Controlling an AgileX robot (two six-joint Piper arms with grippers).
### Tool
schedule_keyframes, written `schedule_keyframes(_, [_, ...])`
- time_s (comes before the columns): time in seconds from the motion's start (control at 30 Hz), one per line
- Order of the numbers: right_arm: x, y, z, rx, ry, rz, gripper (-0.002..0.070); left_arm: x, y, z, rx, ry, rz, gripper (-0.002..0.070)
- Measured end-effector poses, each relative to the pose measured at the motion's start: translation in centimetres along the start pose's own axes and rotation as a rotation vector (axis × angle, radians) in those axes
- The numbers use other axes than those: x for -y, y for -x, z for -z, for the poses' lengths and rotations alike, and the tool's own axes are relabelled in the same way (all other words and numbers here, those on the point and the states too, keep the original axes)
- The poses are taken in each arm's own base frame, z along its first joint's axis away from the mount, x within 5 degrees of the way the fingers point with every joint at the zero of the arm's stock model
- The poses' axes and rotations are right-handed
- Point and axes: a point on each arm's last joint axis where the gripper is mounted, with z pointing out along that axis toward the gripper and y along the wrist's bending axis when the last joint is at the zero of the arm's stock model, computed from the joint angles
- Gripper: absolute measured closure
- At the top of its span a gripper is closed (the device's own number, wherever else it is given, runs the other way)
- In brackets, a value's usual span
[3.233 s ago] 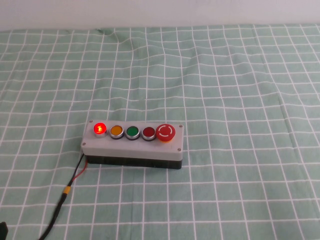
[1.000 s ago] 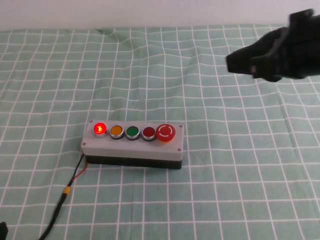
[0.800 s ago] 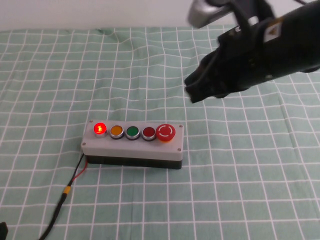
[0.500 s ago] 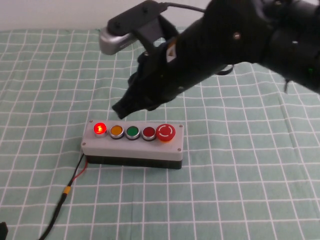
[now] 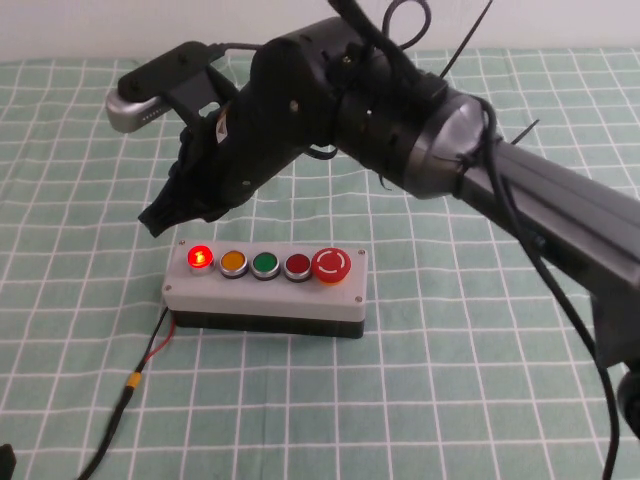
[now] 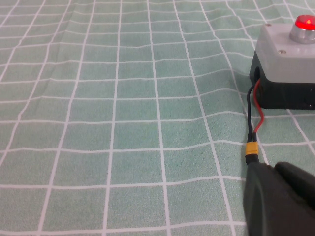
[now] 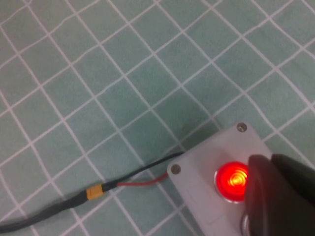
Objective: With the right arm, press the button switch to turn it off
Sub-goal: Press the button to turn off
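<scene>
Button switch (image 5: 266, 287) sits on the checked worktop (image 5: 480, 400), its bright red end button (image 5: 200, 258) glowing. My right gripper (image 5: 165, 215) hovers just at its 11 o'clock, above the box's end; those fingers are shut on nothing. My left gripper (image 6: 278, 201) rests low beside the switch's cable (image 6: 252, 130), likewise shut.
</scene>
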Motion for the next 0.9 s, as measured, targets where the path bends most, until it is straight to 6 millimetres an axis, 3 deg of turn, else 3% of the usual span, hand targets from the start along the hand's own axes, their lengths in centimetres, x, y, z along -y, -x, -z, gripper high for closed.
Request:
schedule_keyframes(0.13, [0.3, -0.2, -2.2, -0.015, 0.000, -0.001, 0.0692, 0.0, 0.0, 0.0, 0.000, 0.000, 0.000, 0.0678])
schedule_keyframes(0.37, [0.8, -2.3, -6.4, -0.110, 0.001, -0.011, 0.0692, 0.0, 0.0, 0.0, 0.000, 0.000, 0.000, 0.0678])
schedule_keyframes(0.53, [0.8, -2.3, -6.8, -0.101, 0.002, -0.012, 0.0692, 0.0, 0.0, 0.0, 0.000, 0.000, 0.000, 0.0678])
schedule_keyframes(0.63, [0.8, -2.0, -6.5, -0.101, 0.000, -0.008, 0.0692, 0.0, 0.0, 0.0, 0.000, 0.000, 0.000, 0.0678])
schedule_keyframes(0.73, [0.7, -1.1, -4.8, -0.089, -0.016, 0.008, 0.0692, 0.0, 0.0, 0.0, 0.000, 0.000, 0.000, 0.0678])
schedule_keyframes(0.8, [0.7, 0.1, -2.9, -0.058, -0.035, 0.012, 0.0692, 0.0, 0.0, 0.0, 0.000, 0.000, 0.000, 0.0678])
schedule_keyframes(0.9, [0.5, 2.1, 1.6, 0.018, -0.076, 0.037, 0.0692, 0.0, 0.0, 0.0, 0.000, 0.000, 0.000, 0.0678])
